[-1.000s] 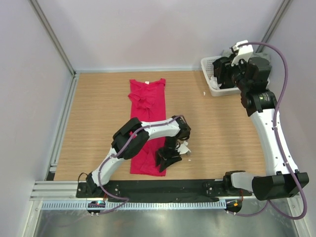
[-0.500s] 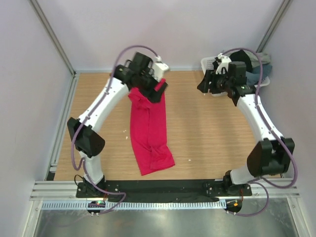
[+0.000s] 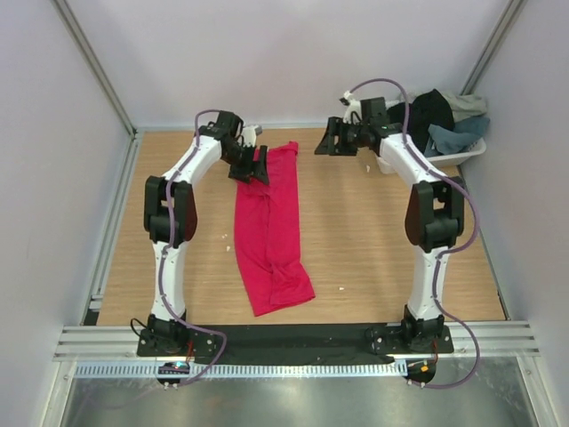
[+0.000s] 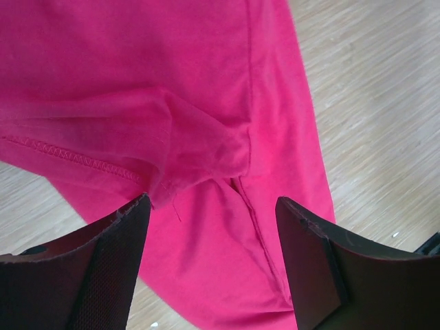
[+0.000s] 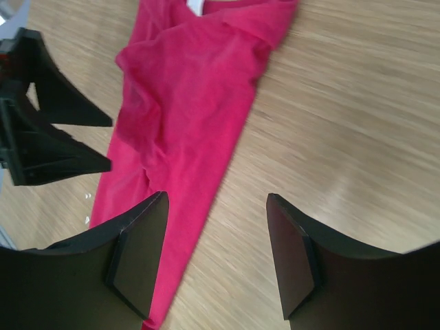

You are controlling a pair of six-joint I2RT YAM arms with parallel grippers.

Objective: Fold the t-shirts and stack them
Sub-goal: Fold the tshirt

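The crimson-pink t-shirt (image 3: 271, 231) lies on the wooden table as a long narrow strip, running from the far edge toward the near edge. My left gripper (image 3: 256, 167) hovers open over its far left corner. In the left wrist view the pink cloth (image 4: 172, 82) fills the space under the spread left gripper (image 4: 210, 258), and nothing is pinched. My right gripper (image 3: 325, 142) is open just right of the shirt's far end. Its wrist view shows bare wood between the right gripper (image 5: 213, 254) and the pink shirt (image 5: 185, 89) to the left.
A white lattice basket (image 3: 444, 160) stands at the far right corner, holding a black shirt (image 3: 431, 107), a slate-blue one (image 3: 453, 138) and a pale grey-green one (image 3: 467, 104). Small white specks dot the table (image 3: 373, 240). Metal frame posts border the table's sides.
The left arm swung from the shirt's near end to its far end and its jaws opened. The right arm left the basket and moved left toward the shirt. The shirt's near end now lies skewed.
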